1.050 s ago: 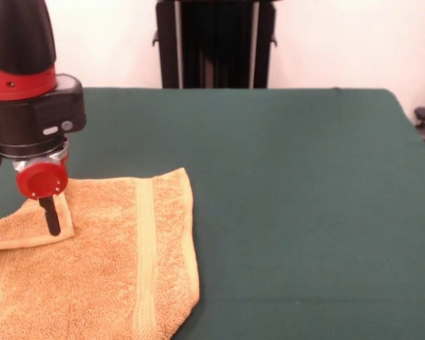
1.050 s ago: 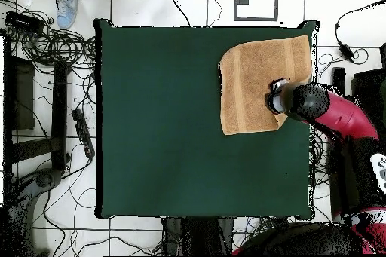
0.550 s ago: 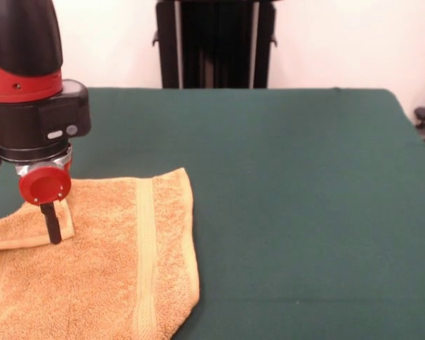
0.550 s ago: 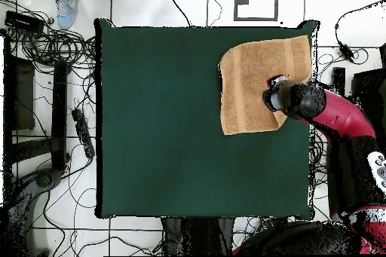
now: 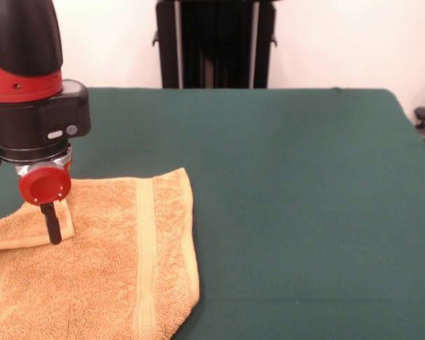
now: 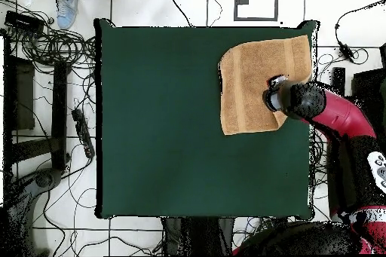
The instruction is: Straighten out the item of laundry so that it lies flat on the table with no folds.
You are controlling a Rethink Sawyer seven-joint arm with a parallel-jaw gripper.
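The orange-tan towel [image 5: 120, 262] lies at the near left of the green table [image 5: 290, 198], with two ribbed bands running down it. Its left corner [image 5: 21, 228] is folded over onto the cloth. My gripper [image 5: 54, 230] stands upright with its dark tip down on the edge of that folded corner. Only a single dark bar shows below the red cap, so its state is not visible. Seen from overhead, the towel [image 6: 252, 81] sits at the table's [image 6: 166, 133] upper right corner, and the gripper [image 6: 274, 93] is over its right lower part.
A black stand [image 5: 214, 42] rises behind the table's far edge. Cables and equipment [image 6: 45, 81] cover the floor left of the table in the overhead view. A person's shoe [image 6: 66, 5] shows at the upper left.
Since a second ago, the gripper has shifted a little. Nothing has moved in the last half second.
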